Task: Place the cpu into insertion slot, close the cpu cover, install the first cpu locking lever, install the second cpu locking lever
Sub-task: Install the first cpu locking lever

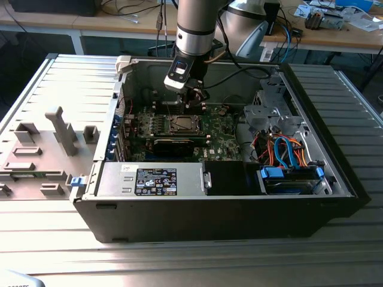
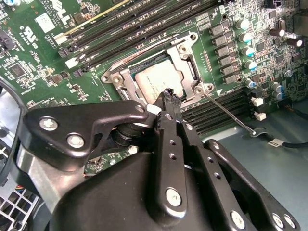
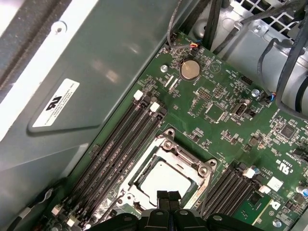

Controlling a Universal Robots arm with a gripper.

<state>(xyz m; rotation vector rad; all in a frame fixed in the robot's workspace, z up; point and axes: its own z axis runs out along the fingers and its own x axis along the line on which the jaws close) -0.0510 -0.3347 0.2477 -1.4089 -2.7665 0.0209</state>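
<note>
The cpu [image 2: 155, 79] lies flat in the insertion slot [image 1: 184, 124] on the green board, its pale metallic face showing in both wrist views [image 3: 161, 180]. The silvery cpu cover [image 2: 186, 50] lies down around it like a frame [image 3: 190, 159]. A thin wire locking lever [image 2: 228, 111] sticks up from one corner of the socket toward the case wall. My gripper [image 2: 167, 95] hovers just over the socket's edge, with its black fingertips [image 3: 163, 197] shut together and nothing between them. In the exterior view my gripper [image 1: 192, 95] hangs above the socket inside the open case.
Long black memory slots [image 3: 120, 144] run on both sides of the socket. A black card [image 1: 173, 143], the power supply [image 1: 152, 179] and blue and orange cables [image 1: 287, 149] fill the case's near side. A grey fixture [image 1: 42, 149] lies at the exterior view's left.
</note>
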